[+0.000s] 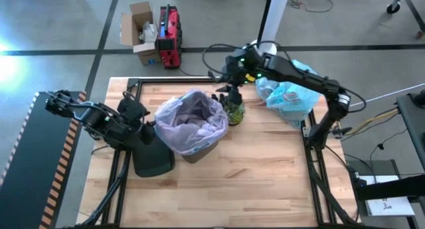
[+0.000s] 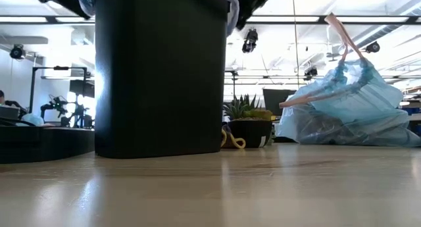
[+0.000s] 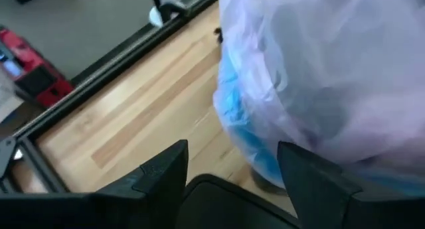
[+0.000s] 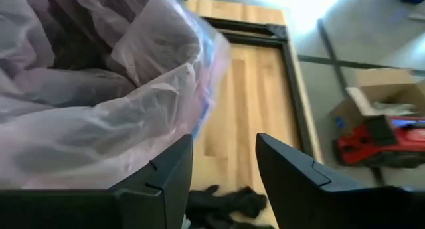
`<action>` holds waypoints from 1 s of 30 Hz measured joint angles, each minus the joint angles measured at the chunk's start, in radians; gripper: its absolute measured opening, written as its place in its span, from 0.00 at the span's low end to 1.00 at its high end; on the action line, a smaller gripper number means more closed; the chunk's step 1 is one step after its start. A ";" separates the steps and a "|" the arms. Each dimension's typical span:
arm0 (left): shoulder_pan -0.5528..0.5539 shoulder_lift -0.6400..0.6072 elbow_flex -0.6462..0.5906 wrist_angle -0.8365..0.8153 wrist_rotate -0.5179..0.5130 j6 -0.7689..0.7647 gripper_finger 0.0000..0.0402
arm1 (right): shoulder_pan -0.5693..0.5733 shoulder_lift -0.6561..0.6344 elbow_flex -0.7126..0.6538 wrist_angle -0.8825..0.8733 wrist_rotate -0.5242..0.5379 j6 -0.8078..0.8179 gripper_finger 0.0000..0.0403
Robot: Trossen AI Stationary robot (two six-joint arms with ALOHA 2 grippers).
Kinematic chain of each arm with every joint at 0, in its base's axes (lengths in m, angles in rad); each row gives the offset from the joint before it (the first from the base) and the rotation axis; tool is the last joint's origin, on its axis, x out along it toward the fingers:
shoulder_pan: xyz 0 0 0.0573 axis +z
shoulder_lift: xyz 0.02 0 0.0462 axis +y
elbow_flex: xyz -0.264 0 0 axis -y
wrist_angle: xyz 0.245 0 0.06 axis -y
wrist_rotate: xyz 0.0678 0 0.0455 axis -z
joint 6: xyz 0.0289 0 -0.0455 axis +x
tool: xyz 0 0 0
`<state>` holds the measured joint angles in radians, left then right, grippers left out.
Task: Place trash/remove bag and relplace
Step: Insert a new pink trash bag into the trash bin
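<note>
Two grippers at bin point(image 1: 192, 152) | right gripper point(image 1: 229, 91) open, empty, just beyond far rim, pink liner point(image 1: 192, 119) at left of its view | left gripper point(image 1: 143, 126) open at near-left rim | tied blue bag point(image 1: 289, 96) behind right arm, set aside.

Bright, even overhead light fills the room. In the low view, ceiling lights glare white and reflect as a pale sheen on the desk point(image 2: 210, 187), while the bin point(image 2: 161, 72) stands as a near-black silhouette. The high view shows floor glare at its left edge. Both wrist views are soft, the pink bag point(image 4: 99, 89) blurred, with overexposed floor.
</note>
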<state>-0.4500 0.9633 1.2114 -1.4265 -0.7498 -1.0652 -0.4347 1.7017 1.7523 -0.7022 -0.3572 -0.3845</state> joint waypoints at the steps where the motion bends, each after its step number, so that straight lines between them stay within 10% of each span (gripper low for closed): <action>1: 0.000 0.003 0.020 0.001 0.006 0.014 0.54 | 0.000 -0.022 0.000 -0.009 0.012 -0.001 0.38; 10: -0.029 0.059 0.074 -0.018 0.199 0.047 0.54 | 0.084 -0.219 -0.132 -0.091 0.016 0.028 0.37; 23: -0.090 0.143 0.048 -0.022 0.147 -0.017 0.54 | 0.279 -0.362 -0.600 0.379 0.048 0.260 0.34; 30: -0.127 0.147 0.032 -0.058 0.192 -0.087 0.54 | 0.295 -0.368 -0.633 0.313 0.134 0.254 0.35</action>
<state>-0.5774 1.1099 1.2435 -1.4847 -0.5581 -1.1520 -0.1397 1.3335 1.1196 -0.3894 -0.2235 -0.1309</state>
